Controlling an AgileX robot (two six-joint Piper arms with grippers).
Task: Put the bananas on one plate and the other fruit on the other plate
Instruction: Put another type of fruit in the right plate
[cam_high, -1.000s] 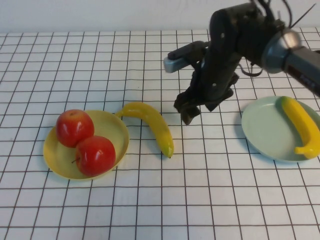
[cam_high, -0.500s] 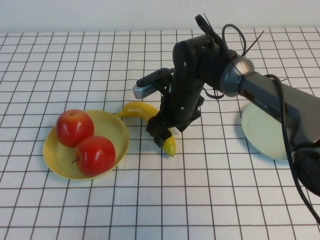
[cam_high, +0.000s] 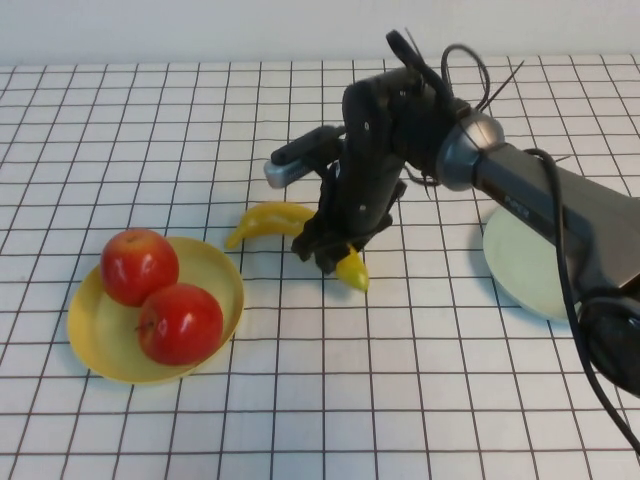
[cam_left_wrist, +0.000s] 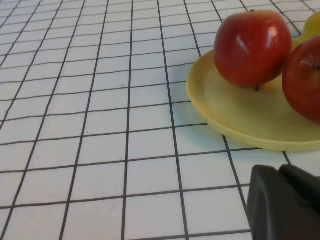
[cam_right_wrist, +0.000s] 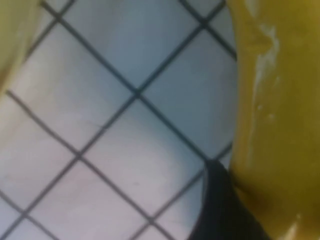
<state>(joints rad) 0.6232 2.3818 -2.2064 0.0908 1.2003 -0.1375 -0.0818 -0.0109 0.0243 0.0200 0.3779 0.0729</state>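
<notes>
Yellow curved plastic banana (cam_high: 285, 222) sat clamped in our right tool (cam_high: 328, 250); next, carry to pale blue-green plate (cam_high: 520, 265). Left tool (cam_left_wrist: 287, 202) parked near yellow plate (cam_high: 110, 335); shut, empty.

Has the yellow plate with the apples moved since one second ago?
Yes. Against the table grid, the yellow plate with both apples shifted slightly left and toward the robot, away from the right gripper at the banana.

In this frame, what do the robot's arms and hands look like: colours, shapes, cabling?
The right arm is dark grey to black with a rounded silver joint, and loose black cables loop over its wrist. A small grey camera block sits beside the black right hand, which is over the table's middle. Of the left hand, only a matte black, blocky finger shows, near the yellow plate.
</notes>
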